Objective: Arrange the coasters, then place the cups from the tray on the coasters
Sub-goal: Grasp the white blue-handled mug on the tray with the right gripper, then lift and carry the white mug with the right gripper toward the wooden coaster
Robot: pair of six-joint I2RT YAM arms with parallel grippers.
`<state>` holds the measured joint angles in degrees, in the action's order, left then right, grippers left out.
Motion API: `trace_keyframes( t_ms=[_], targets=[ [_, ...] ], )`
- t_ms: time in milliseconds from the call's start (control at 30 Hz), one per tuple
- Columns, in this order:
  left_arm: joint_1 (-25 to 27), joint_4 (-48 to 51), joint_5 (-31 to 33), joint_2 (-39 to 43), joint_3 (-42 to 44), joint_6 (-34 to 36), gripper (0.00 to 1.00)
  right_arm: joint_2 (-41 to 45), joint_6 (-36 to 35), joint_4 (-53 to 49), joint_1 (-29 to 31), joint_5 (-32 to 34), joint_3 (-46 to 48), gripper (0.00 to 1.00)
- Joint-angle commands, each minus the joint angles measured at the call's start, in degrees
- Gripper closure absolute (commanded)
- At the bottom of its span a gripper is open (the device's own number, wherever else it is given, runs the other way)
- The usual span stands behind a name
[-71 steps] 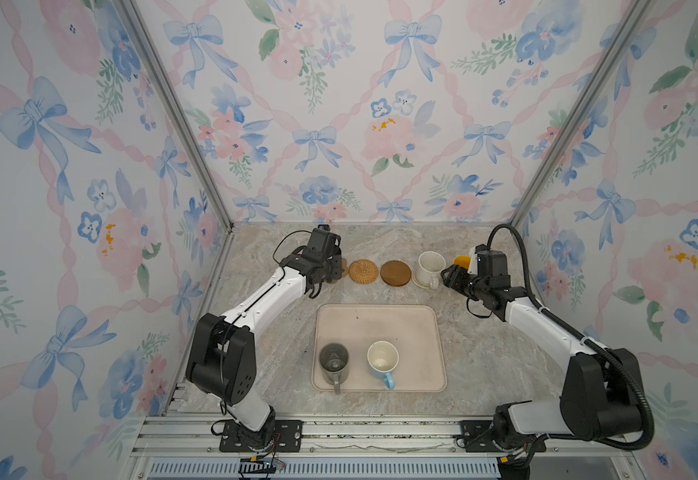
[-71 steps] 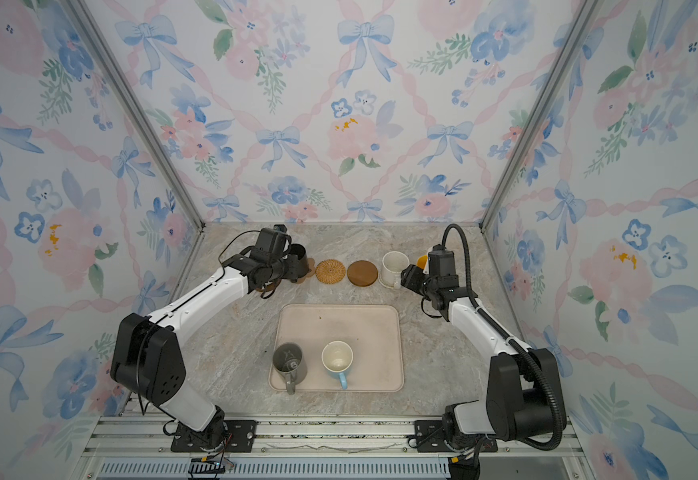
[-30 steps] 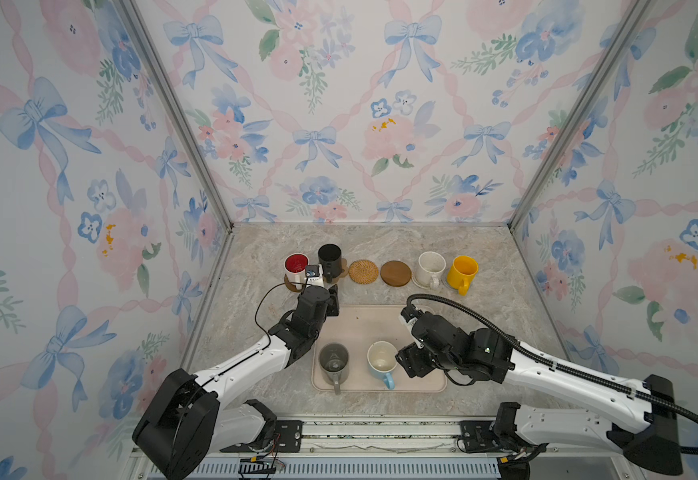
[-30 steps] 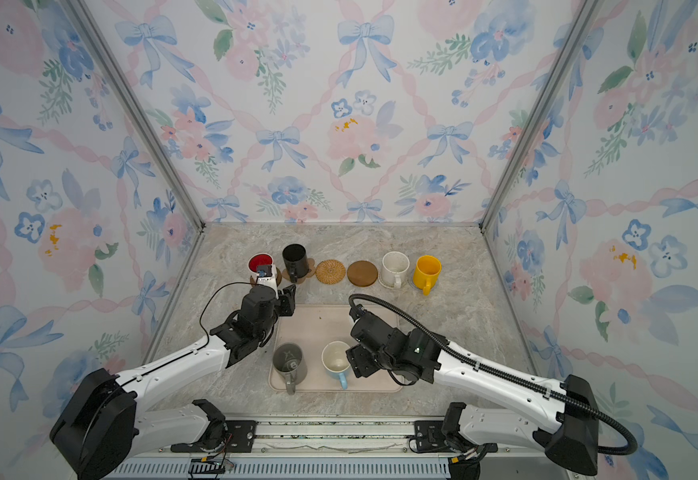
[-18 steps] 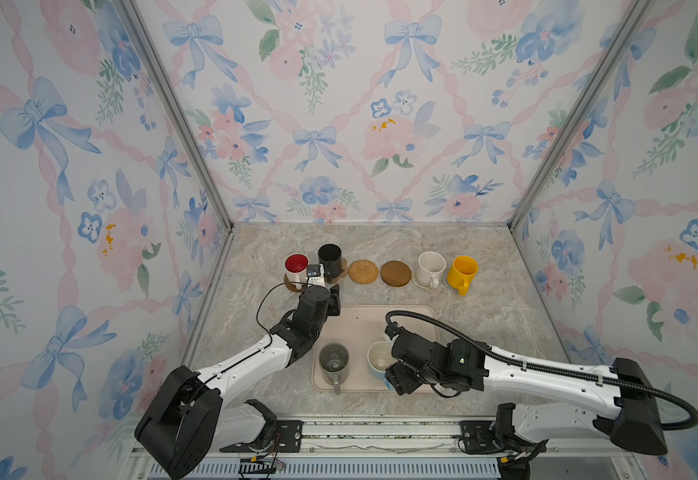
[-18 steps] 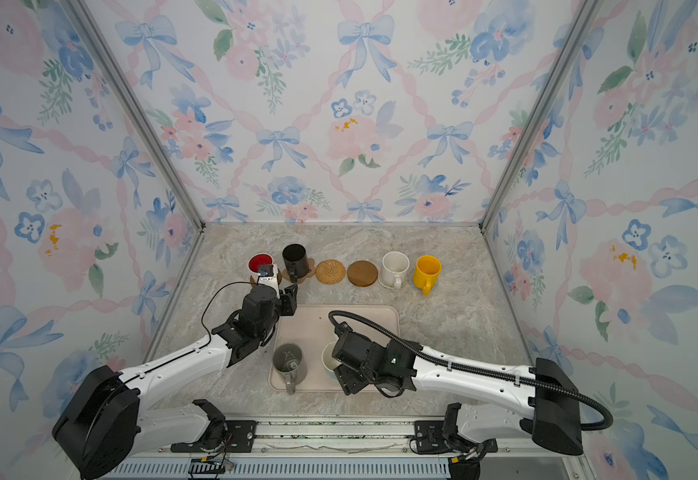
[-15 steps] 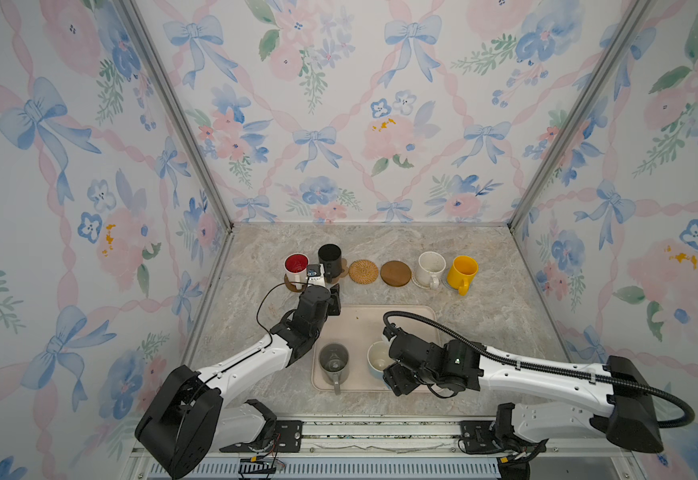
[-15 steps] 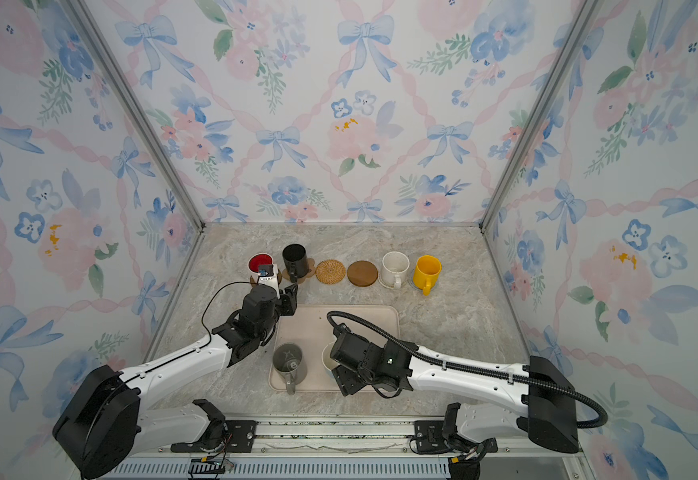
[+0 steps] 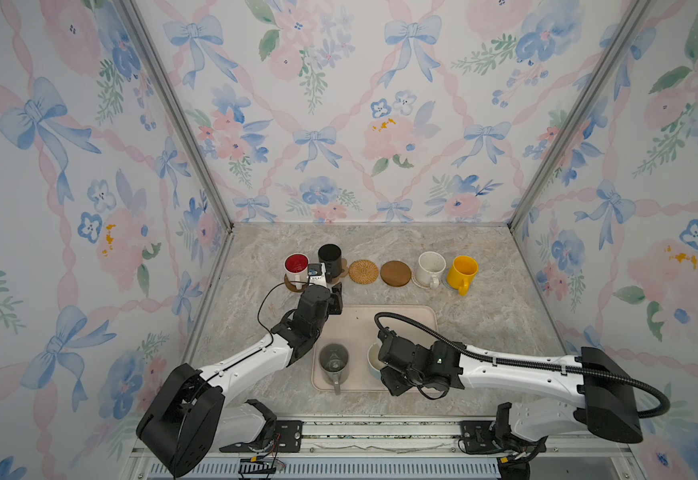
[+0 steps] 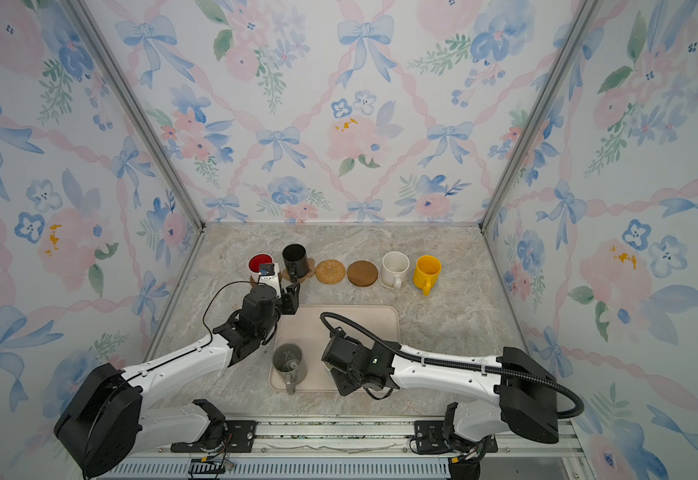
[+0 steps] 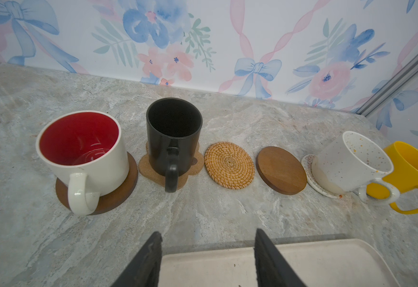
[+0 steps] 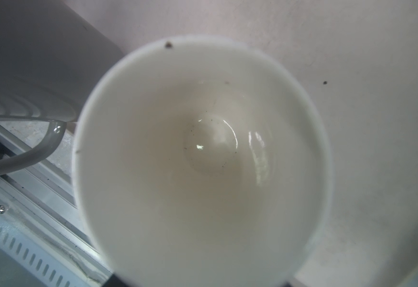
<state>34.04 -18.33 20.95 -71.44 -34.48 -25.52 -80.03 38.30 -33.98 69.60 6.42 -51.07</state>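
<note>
The right jaws sit at the blue mug (image 12: 203, 161) on the tray (image 9: 355, 328), grip impossible to tell; the left jaws hang wide and empty over the tray's far edge; a shallow bite could tip the mug into the grey mug (image 9: 333, 361) beside it.

Two uncovered mats, the rattan coaster (image 9: 363, 272) and the dark wooden coaster (image 9: 396, 273), lie open from above between the black mug (image 9: 330, 257) and the speckled mug (image 9: 431, 268). The tray's (image 9: 355, 324) far half is bare; the grey mug (image 9: 333, 361) and the right arm (image 9: 505, 370) crowd its near edge.
</note>
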Motion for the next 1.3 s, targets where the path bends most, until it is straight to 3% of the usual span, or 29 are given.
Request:
trace_keyframes(
  t_ms=[0,300,467,600,967,1267],
  targets=[
    [-0.5,-1.0,-0.6,-0.4,1.0,1.3,0.44,-1.0,1.9,0.1,0.6,0.5,-0.3,0.50],
    [-0.6,-1.0,-1.0,-0.4,1.1,1.3,0.44,-2.1,2.8,0.6,0.5,0.7,-0.2,0.67],
    [-0.7,-1.0,-1.0,-0.4,1.2,1.3,0.44,-2.5,2.5,-0.2,0.5,0.9,-0.7,0.82],
    [-0.8,-0.9,-1.0,-0.3,1.3,1.2,0.44,-2.5,1.7,-2.2,0.4,2.3,-1.9,1.00],
    [-1.2,-1.0,-1.0,-0.3,1.5,1.0,0.44,-1.2,-2.1,-7.3,0.0,8.6,-6.7,1.00],
    [-2.1,-1.2,-1.5,0.7,2.5,0.8,0.44,-0.2,-7.5,-9.0,-8.6,11.6,-10.0,1.00]
  ],
)
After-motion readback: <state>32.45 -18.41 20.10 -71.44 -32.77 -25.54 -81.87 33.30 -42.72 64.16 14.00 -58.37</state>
